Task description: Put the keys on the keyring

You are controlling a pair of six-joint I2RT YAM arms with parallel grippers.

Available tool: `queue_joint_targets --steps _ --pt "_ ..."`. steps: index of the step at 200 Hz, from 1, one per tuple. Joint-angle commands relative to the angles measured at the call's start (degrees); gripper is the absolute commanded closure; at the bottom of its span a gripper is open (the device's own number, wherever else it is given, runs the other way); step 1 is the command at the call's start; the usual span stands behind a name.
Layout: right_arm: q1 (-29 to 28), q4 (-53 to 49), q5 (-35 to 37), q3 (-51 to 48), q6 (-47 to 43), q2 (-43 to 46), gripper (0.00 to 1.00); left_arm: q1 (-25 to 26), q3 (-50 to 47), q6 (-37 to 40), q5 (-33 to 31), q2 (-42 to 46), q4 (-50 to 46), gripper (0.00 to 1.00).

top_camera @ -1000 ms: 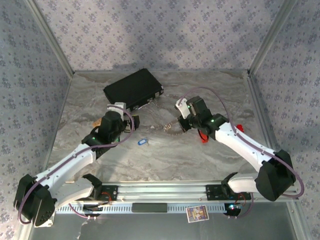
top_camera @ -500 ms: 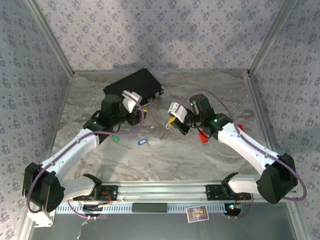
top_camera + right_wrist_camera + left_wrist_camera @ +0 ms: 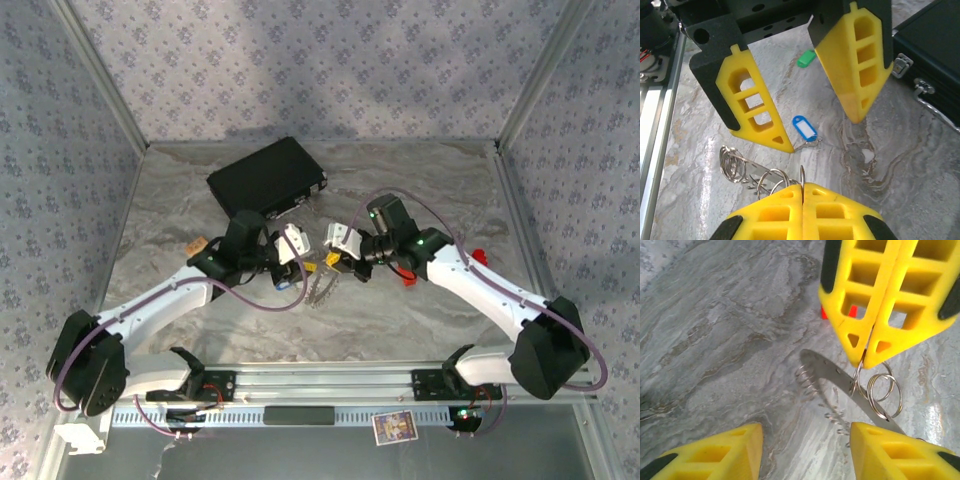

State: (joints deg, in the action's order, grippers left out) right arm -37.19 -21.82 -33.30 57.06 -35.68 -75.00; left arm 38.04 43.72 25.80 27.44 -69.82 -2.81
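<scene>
Grey keyring, single, clamped by right end effector; left end effector open, empty; green key, blue key.

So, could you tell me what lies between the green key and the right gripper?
The blue key lies there, framed by the left gripper's open fingers, as the right wrist view shows.

Lab booth: patterned walls, marbled table
</scene>
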Motion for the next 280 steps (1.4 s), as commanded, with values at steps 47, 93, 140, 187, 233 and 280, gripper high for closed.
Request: queue_joint_targets --steps 47,93,140,187,233,280 --pt "-1.79 -1.46 -1.74 1.14 -2.41 -0.18 1.00 1.49 -1.01 4.34 6.31 -1.19 2.11 0.64" --pt "-2.79 -1.12 -1.35 1.28 -2.31 -0.57 1.00 2.18 -1.93 3.41 7.78 -1.48 4.27 0.68" --pt "-3.69 -0.30 -1.70 1.20 -1.37 -0.96 1.00 2.38 -2.70 1.44 7.50 -1.72 6.76 0.91" --pt "-2.85 -0.03 2.16 -1.06 -1.79 1.89 0.72 2.44 -4.91 -1.05 6.42 0.72 11.22 1.00" --pt "1.01 2.49 3.01 -9.52 4.99 11.84 0.50 4.17 -6.85 -4.11 -1.14 1.68 13.81 1.00" --pt "-2.90 6.66 7.98 -13.06 7.71 10.74 0.50 6.38 -6.46 -5.06 -4.11 0.48 13.52 1.00"
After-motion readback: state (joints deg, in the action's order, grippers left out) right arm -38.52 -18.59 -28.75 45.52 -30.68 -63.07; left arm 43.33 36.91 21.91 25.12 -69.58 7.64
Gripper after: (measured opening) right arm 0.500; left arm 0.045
